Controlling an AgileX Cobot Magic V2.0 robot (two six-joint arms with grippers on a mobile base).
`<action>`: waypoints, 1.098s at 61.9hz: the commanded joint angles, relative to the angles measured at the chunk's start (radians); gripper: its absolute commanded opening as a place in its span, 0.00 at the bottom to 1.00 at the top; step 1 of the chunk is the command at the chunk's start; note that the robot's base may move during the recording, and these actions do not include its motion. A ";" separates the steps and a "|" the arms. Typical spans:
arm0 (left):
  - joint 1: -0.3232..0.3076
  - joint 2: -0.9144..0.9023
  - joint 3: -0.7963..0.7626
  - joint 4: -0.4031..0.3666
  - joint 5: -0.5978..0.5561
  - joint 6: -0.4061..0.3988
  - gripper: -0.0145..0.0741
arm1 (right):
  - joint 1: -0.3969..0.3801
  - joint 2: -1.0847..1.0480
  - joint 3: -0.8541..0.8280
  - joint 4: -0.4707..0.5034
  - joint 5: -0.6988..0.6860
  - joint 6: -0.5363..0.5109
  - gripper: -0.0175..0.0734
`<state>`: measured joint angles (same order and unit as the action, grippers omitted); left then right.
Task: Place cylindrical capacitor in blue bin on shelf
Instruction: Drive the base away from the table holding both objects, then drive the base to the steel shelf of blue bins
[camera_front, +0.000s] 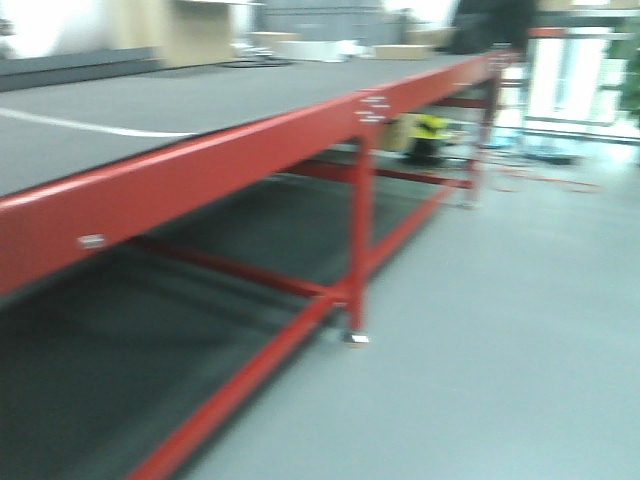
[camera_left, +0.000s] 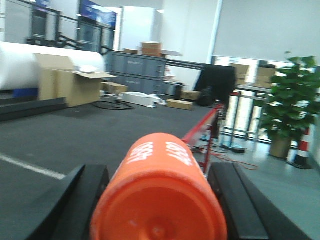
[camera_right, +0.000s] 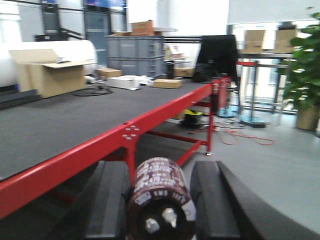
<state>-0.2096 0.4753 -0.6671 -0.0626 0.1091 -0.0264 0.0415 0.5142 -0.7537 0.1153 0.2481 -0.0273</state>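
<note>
Left gripper (camera_left: 159, 169) is clamped on a cylindrical battery cell. We see its black fingers (camera_left: 82, 200) pressed to either side of the can, which lies lengthwise between them with its flat end toward the wrist camera. The can is smooth and orange, and white "4680" print shows on its upper curve. This gripper is held about level and points along the grey-topped table (camera_left: 75, 135), just above the matte surface.

Right gripper (camera_right: 160, 167) is likewise closed, on a dark capacitor (camera_right: 159, 197) — a brown-sleeved can with pale lettering and two metal terminals on its near face. It sits lower, beside the table's glossy red rail (camera_right: 75, 155), and also points along the table's length, with pale smooth floor (camera_right: 270, 175) to its right.

In the front view we make out only the blurred table with its red frame, and neither gripper shows there.
</note>
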 joint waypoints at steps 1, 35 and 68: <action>-0.006 -0.005 -0.002 -0.007 -0.022 -0.002 0.04 | 0.002 -0.002 -0.001 -0.009 -0.024 -0.004 0.01; -0.006 -0.005 -0.002 -0.007 -0.022 -0.002 0.04 | 0.002 -0.002 -0.001 -0.009 -0.024 -0.004 0.01; -0.006 -0.005 -0.002 -0.007 -0.022 -0.002 0.04 | 0.002 -0.002 -0.001 -0.009 -0.024 -0.004 0.01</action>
<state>-0.2096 0.4753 -0.6671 -0.0626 0.1091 -0.0264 0.0415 0.5142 -0.7537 0.1153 0.2481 -0.0273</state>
